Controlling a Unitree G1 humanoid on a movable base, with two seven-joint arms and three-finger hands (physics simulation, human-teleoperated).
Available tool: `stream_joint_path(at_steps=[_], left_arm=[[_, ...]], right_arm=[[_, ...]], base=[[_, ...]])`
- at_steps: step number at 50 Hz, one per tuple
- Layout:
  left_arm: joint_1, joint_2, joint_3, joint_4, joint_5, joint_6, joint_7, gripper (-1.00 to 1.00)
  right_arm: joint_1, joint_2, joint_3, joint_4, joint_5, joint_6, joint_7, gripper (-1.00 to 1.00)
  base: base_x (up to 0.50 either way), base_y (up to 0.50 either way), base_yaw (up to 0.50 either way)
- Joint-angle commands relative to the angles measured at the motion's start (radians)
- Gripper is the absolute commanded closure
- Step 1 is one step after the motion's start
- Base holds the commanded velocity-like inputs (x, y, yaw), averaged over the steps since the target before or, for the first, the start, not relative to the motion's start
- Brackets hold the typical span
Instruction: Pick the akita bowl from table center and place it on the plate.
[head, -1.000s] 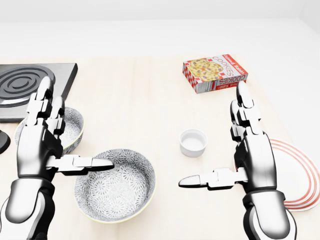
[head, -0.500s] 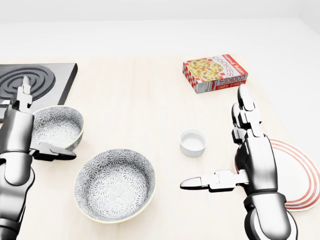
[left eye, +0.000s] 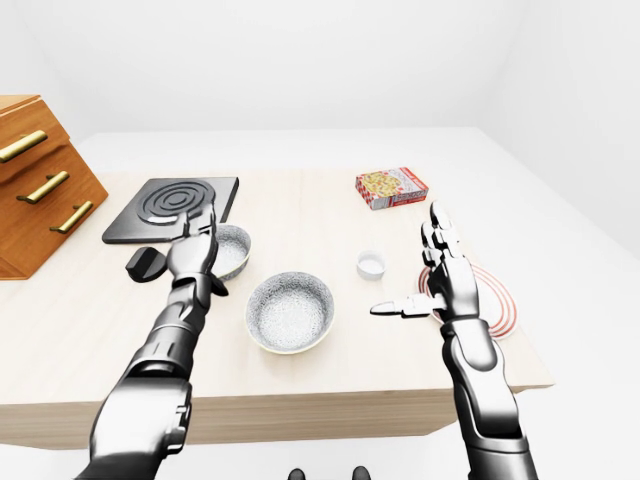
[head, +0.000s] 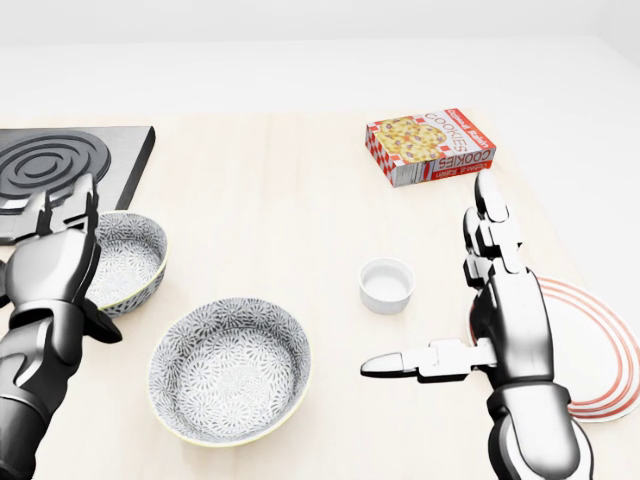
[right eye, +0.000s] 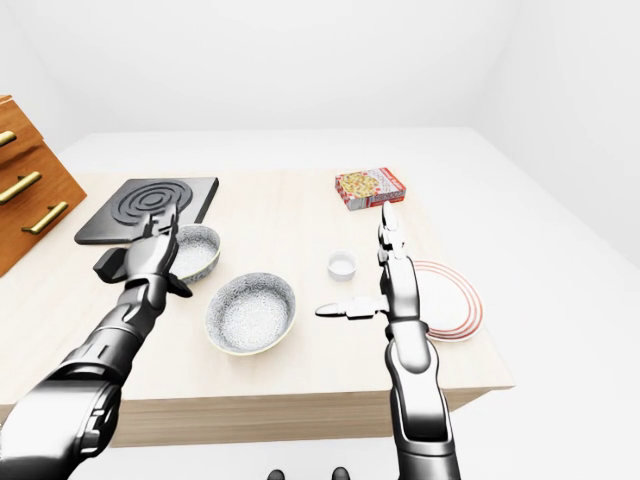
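Note:
A large black-and-white patterned akita bowl (head: 230, 370) sits upright near the table's middle, in the lower centre of the head view. A smaller bowl with the same pattern (head: 130, 258) stands to its upper left. My left hand (head: 80, 262) is open, fingers upright, at that smaller bowl's left rim and apart from the large bowl. The white plate with red rings (head: 600, 345) lies at the right edge, partly hidden behind my right hand (head: 450, 300). That hand is open with the thumb stretched left, holding nothing.
A small white ramekin (head: 386, 285) stands between the large bowl and the plate. A cookies box (head: 430, 146) lies at upper right, a black hotplate (head: 60, 165) at upper left. A wooden drawer chest (left eye: 40, 180) stands at the far left, with a black knob-like object (left eye: 148, 263) near the hotplate.
My left hand has left the large bowl's rim, swung left, and now stands by the smaller bowl. The right hand has hardly moved. Both bowls stay put.

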Motion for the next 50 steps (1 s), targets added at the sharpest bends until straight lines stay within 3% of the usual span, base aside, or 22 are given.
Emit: stream_joint_path(at_steps=[1, 26, 28, 33, 34, 36, 40, 43, 44, 50], left_arm=[[-0.073, -0.019, -0.036, 0.142, 0.133, 0.0, 0.034, -1.0], [-0.072, -0.061, -0.02, 0.194, 0.134, 0.0, -0.083, -1.0], [-0.069, -0.06, -0.02, 0.196, 0.138, 0.0, -0.088, -0.8], [-0.064, -0.058, -0.025, 0.198, 0.159, 0.0, -0.097, -0.74], [-0.062, -0.058, -0.025, 0.199, 0.162, 0.0, -0.106, -0.52], [-0.061, -0.057, -0.023, 0.199, 0.163, 0.0, -0.11, -0.39], [-0.058, -0.056, -0.021, 0.199, 0.165, 0.003, -0.118, 0.21], [-0.057, -0.056, -0.02, 0.199, 0.164, 0.009, -0.121, 0.52], [-0.056, -0.056, -0.019, 0.199, 0.163, 0.011, -0.122, 1.0], [-0.06, -0.054, -0.021, 0.197, 0.166, 0.016, -0.116, 1.0]], right_arm=[[-0.014, -0.001, -0.001, 0.021, 0.0, 0.0, -0.005, -1.0], [-0.003, -0.004, -0.007, 0.015, 0.004, 0.0, -0.003, -1.0], [-0.002, -0.004, -0.008, 0.012, 0.005, 0.0, -0.002, -1.0], [0.003, -0.005, -0.009, 0.005, 0.006, 0.0, 0.001, -1.0], [0.004, -0.004, -0.01, 0.004, 0.006, 0.0, 0.001, -1.0], [0.005, -0.004, -0.01, 0.002, 0.006, 0.0, 0.002, -1.0], [0.005, -0.003, -0.008, 0.003, 0.005, 0.0, 0.002, -1.0], [-0.001, -0.003, -0.007, 0.005, 0.004, 0.0, 0.0, -1.0], [-0.003, -0.003, -0.006, 0.004, 0.004, 0.0, 0.0, -1.0], [-0.016, -0.001, 0.0, 0.008, 0.0, 0.0, -0.004, -1.0]], base=[[0.0, 0.0, 0.0], [0.0, 0.0, 0.0], [0.0, 0.0, 0.0], [0.0, 0.0, 0.0], [0.0, 0.0, 0.0], [0.0, 0.0, 0.0], [0.0, 0.0, 0.0], [0.0, 0.0, 0.0], [0.0, 0.0, 0.0], [0.0, 0.0, 0.0]])
